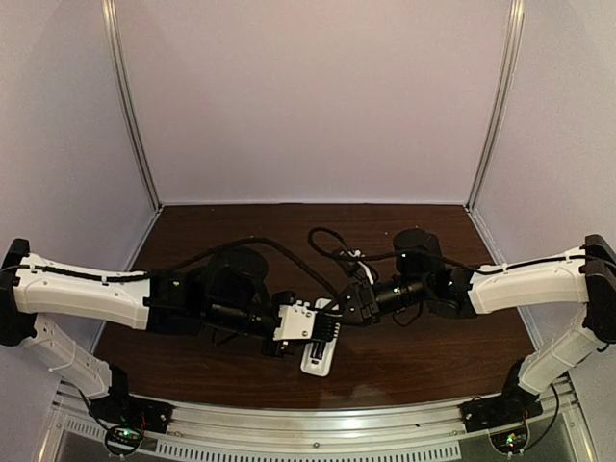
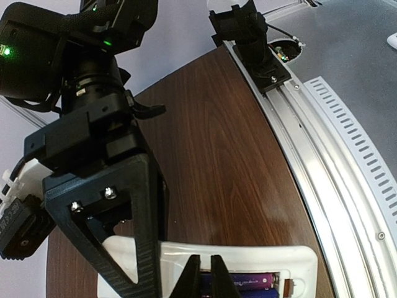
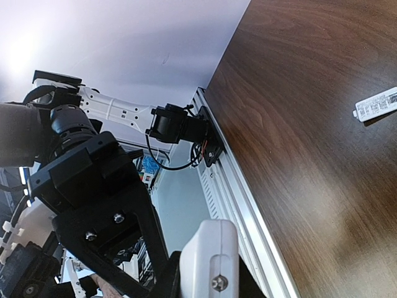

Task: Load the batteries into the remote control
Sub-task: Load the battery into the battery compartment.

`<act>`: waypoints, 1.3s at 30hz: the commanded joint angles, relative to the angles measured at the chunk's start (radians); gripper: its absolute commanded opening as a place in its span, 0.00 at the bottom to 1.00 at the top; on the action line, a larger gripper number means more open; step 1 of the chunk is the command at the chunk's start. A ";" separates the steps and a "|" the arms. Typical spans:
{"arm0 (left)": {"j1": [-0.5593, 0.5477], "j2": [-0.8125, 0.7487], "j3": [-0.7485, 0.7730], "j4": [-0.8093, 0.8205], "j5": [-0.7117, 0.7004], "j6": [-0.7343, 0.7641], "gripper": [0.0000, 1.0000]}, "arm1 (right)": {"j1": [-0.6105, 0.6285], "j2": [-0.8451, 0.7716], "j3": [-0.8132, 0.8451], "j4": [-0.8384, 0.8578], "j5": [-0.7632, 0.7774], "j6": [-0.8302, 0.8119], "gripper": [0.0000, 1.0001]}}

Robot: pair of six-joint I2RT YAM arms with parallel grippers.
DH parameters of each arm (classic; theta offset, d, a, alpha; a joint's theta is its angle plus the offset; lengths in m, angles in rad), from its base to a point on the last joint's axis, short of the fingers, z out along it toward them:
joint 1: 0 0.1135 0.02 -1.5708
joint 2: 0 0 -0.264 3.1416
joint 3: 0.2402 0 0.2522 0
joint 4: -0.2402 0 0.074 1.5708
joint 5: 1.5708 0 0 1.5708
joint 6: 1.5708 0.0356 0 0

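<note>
The remote control (image 2: 260, 256) lies along the bottom edge of the left wrist view, a white bar with its recessed compartment facing up. In the overhead view it sits just below the centre of the frame, held above the dark wooden table (image 2: 223, 155) by the right gripper, where the two arms meet. A bluish-purple battery (image 2: 251, 282) lies lengthwise inside the compartment, its reddish end toward the lower right of the frame.

The left gripper (image 2: 205, 276) comes in at the bottom centre of its own view, directly over the compartment. Its two black fingertips are drawn almost together, with only a thin slit between them. They run off the frame's edge, so it cannot be told whether they touch the battery.

The right gripper (image 2: 144, 267) fills the left half of that view. Its ribbed triangular finger lies against the remote's edge near the left end. The opposite finger is hidden behind it, and the jaws are closed in on the remote.

A metal rail (image 2: 310, 155) borders the table on the right. In the right wrist view, a small white piece (image 3: 376, 104) lies alone on the wood at the right edge of the frame.
</note>
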 commanded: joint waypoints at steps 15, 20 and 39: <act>0.004 0.031 -0.097 0.033 0.072 -0.045 0.04 | 0.010 -0.081 0.053 0.113 -0.045 0.008 0.00; 0.004 0.041 -0.112 0.029 0.055 -0.036 0.04 | 0.009 -0.101 0.050 0.179 -0.067 0.044 0.00; 0.005 0.020 -0.130 0.013 -0.004 0.003 0.06 | 0.009 -0.104 0.034 0.203 -0.071 0.050 0.00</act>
